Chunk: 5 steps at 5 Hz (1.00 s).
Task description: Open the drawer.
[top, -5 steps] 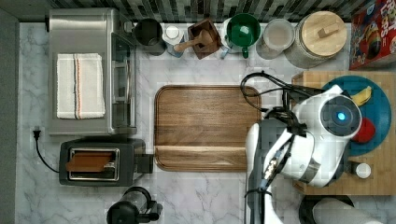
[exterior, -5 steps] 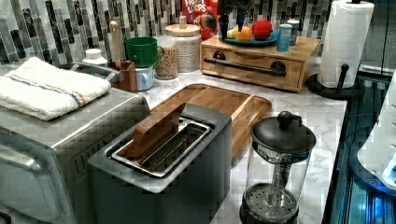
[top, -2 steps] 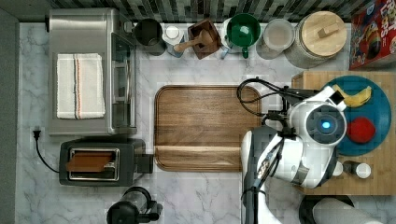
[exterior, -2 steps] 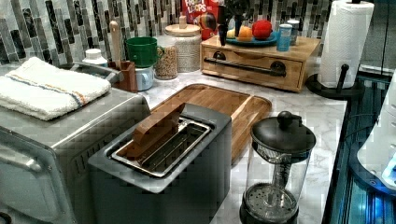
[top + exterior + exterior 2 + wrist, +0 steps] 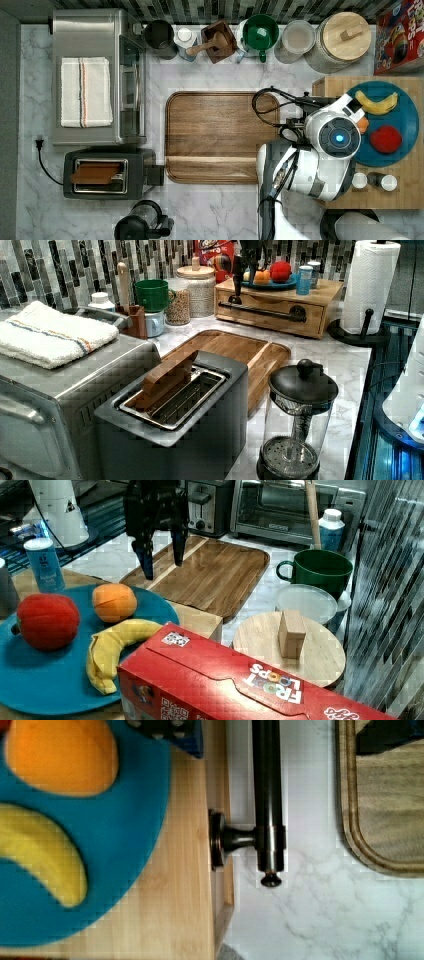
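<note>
Drawer (image 5: 270,315), in our left view, sits closed in the cabinet by the paper towel roll (image 5: 369,287). Our right view shows the gripper (image 5: 162,560) with fingers spread, holding nothing. Our wrist view puts the black bar handle (image 5: 267,795) between the fingers.

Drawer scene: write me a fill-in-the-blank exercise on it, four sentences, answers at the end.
1. The drawer has a long bar handle coloured ____.
2. The plate on top of the cabinet is coloured ____.
3. On that plate, beside the orange, lies a yellow ____.
4. In the right view, the gripper hangs with its fingers ____.

Answers: black; blue; banana; open
</note>
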{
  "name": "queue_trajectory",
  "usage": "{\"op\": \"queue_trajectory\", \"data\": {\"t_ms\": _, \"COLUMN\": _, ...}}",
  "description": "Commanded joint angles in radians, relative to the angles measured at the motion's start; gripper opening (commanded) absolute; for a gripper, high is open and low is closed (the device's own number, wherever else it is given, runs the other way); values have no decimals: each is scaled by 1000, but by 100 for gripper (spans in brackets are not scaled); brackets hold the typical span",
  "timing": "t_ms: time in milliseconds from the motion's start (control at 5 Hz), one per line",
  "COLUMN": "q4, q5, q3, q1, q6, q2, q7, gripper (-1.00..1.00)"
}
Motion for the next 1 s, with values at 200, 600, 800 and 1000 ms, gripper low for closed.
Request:
{"op": "queue_trajectory", "data": {"t_ms": 200, "q4": -159, "q5": 25, "q3": 1, "q1": 12, "q6": 183, "q2": 41, "q7": 41, "gripper": 100}}
{"op": "queue_trajectory", "data": {"t_ms": 600, "q4": -162, "q5": -34, "q3": -13, "q1": 28, "q6": 188, "q2": 64, "q7": 51, "gripper": 100}}
{"op": "queue_trajectory", "data": {"t_ms": 800, "q4": -114, "q5": -7, "q3": 4, "q1": 15, "q6": 157, "q2": 91, "q7": -19, "gripper": 100}}
{"op": "queue_trajectory", "data": {"t_ms": 1000, "q4": -87, "q5": 12, "q3": 33, "q1": 17, "q6": 145, "q2": 107, "q7": -2, "gripper": 100}}
